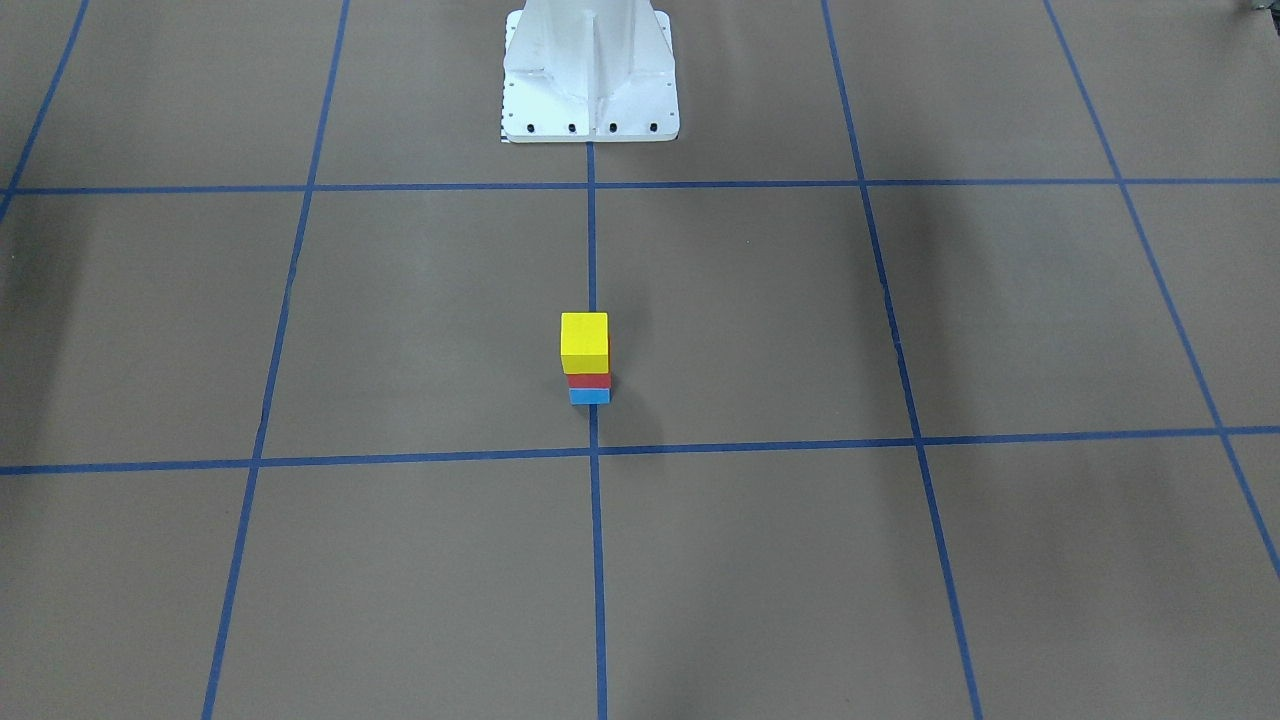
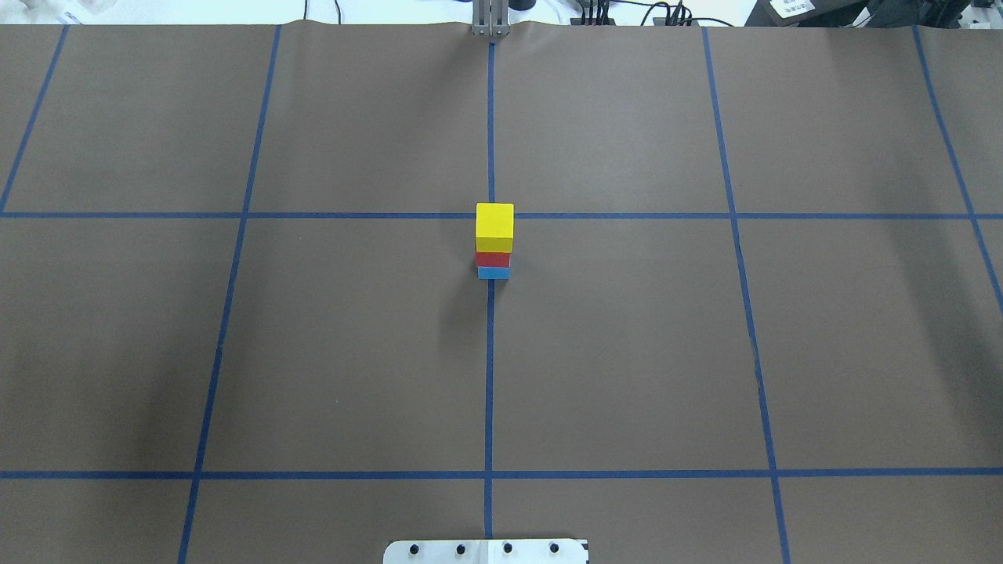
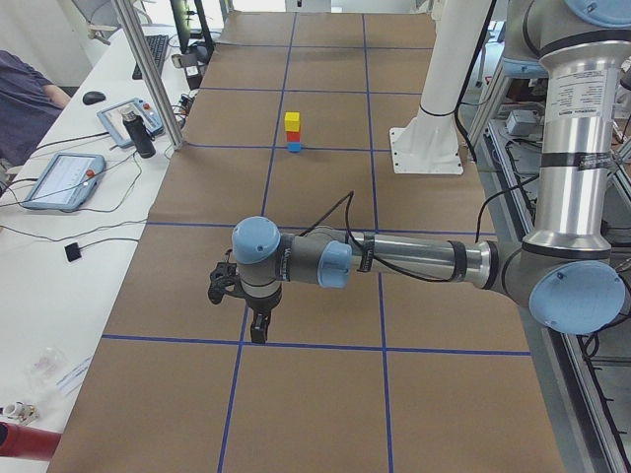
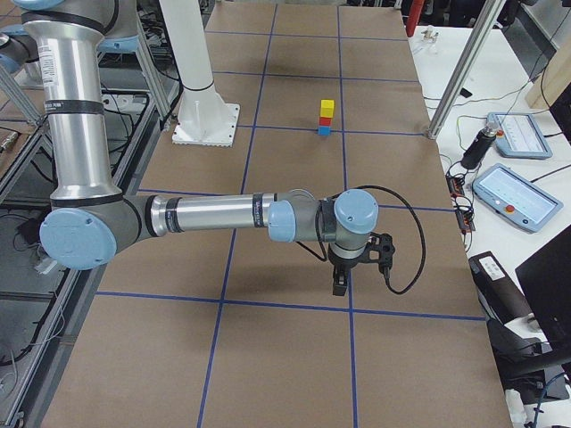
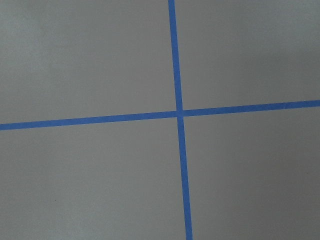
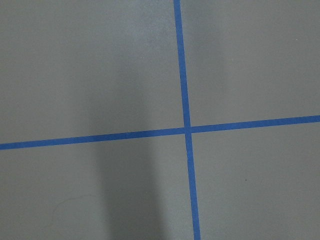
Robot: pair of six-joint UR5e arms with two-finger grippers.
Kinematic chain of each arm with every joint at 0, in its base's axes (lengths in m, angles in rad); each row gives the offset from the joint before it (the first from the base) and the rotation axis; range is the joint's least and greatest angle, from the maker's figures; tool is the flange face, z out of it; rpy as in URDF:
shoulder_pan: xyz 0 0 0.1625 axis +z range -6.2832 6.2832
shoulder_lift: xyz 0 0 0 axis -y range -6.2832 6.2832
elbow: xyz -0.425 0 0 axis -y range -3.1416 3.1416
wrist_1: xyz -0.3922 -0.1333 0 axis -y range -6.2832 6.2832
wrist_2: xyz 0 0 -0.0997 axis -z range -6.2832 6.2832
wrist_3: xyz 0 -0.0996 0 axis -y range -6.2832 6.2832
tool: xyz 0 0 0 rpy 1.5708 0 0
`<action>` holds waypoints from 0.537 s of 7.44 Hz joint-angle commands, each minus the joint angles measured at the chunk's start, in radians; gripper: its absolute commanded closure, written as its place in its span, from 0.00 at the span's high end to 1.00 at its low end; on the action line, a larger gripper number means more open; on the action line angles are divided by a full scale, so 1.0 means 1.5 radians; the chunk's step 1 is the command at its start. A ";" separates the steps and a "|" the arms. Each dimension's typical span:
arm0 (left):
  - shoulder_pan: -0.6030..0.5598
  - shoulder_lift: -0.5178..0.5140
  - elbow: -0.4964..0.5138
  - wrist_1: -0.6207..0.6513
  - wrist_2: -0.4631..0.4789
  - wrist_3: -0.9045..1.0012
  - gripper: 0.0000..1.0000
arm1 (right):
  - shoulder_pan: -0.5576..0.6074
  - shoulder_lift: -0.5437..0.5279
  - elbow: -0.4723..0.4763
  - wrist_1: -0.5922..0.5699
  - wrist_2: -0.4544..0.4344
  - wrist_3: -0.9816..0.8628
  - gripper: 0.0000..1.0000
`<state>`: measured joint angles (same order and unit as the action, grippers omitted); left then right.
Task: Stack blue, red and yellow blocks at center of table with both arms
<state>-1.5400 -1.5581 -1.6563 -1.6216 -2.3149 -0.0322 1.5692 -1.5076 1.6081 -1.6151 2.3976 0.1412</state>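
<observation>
- Three blocks stand in one upright stack (image 2: 494,243): a light blue cube block (image 1: 589,397) at the bottom, a red cube block (image 1: 589,380) on it, and a bright yellow cube block (image 1: 584,338) on top, their sides roughly flush.
- The stack's long axis runs straight up from the brown paper-covered table (image 2: 313,352), with no lean that I can make out.
- In the front-facing view it sits at the middle of the frame, on the centre strip of the blue tape grid (image 1: 593,250), just above the lower horizontal strip.
- In the overhead view it is a little above the frame's middle, on that same centre strip.
- My left pincer (image 3: 258,330) shows only in the left side view, low and left of centre, fingers pointing down at the paper. The stack is small in the upper middle of that frame, well apart from it.
- My right pincer (image 4: 340,283) shows only in the right side view, right of centre and below the middle, also pointing down. The stack is in the upper middle there, well apart.
- From those side views I cannot tell how wide either pincer gapes; none of the three blocks is in them.
- Both wrist views show a crossing of blue tape on brown paper.
- A white pedestal base (image 1: 590,80) stands at the top centre of the front-facing view, in line with the stack.
</observation>
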 commanded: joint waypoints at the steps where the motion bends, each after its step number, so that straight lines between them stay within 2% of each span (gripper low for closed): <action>1: 0.000 0.001 0.000 0.000 0.000 0.000 1.00 | 0.000 0.000 0.001 -0.001 0.000 0.000 0.99; 4: 0.000 0.001 0.005 0.000 0.000 0.000 1.00 | 0.000 0.003 0.008 -0.002 0.000 0.001 0.99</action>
<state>-1.5401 -1.5570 -1.6521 -1.6214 -2.3148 -0.0322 1.5693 -1.5056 1.6144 -1.6180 2.3976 0.1414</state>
